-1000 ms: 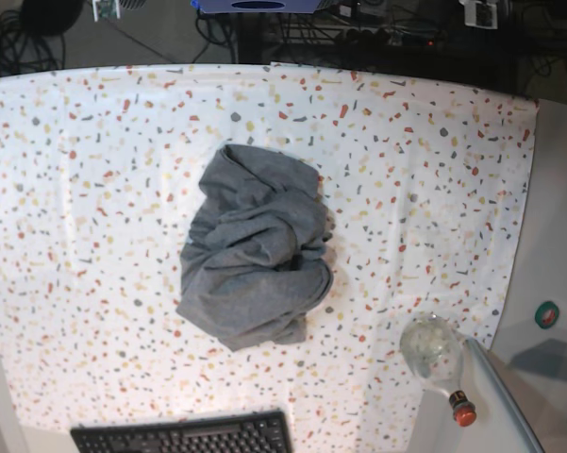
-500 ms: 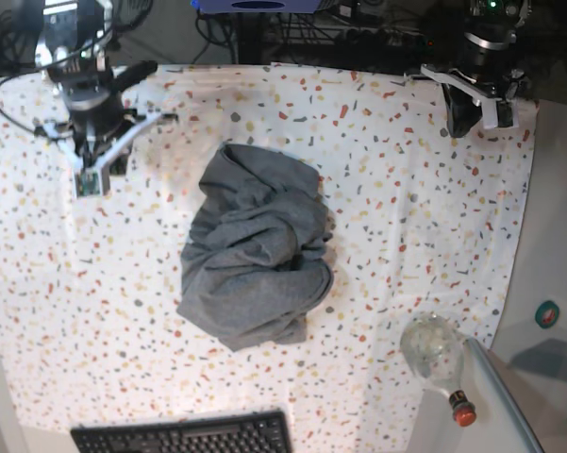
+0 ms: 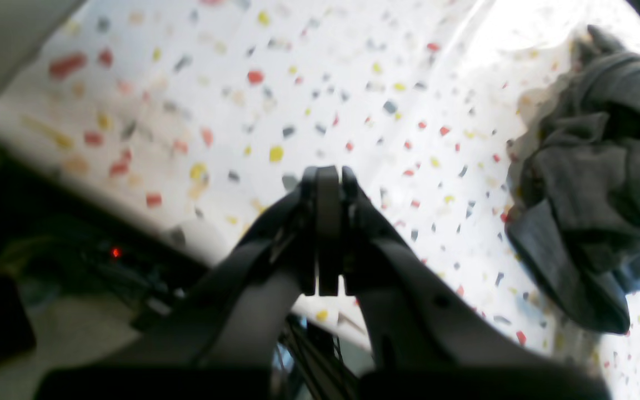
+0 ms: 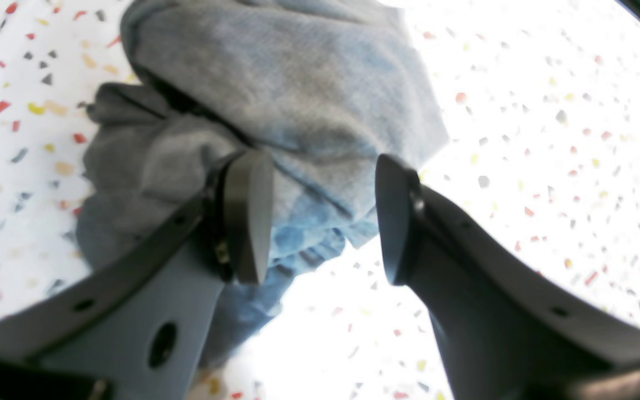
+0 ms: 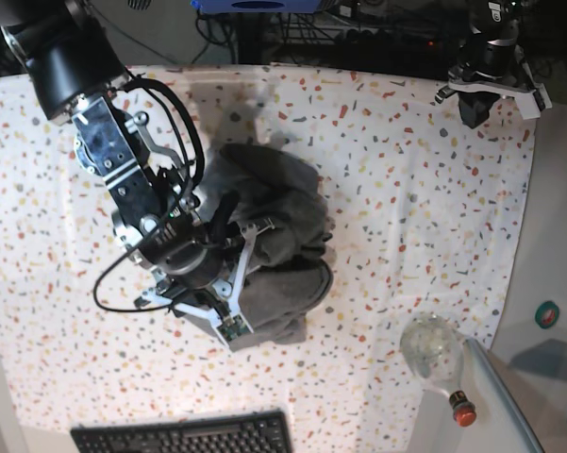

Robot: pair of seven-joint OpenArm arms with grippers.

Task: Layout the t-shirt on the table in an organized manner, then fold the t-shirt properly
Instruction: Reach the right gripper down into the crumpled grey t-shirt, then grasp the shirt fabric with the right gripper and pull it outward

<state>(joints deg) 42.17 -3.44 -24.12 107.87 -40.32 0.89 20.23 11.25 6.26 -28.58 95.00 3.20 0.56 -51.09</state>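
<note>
R gripper: jaws spread, nothing between them, poised just above the crumpled heather-grey knit t-shirt. L gripper: jaws pressed together, empty, up by the far table edge, well apart from the garment. T-shirt sits bunched in a heap near the middle of the white terrazzo-speckled table; not laid out yet.

Handling, by judgement: light, soft, limp, no stiffness; folds will drag and collapse when lifted. Best hold looks like an exposed hem or outer edge, not the middle of the bunch. Collar, sleeves not identifiable in the heap.
</note>
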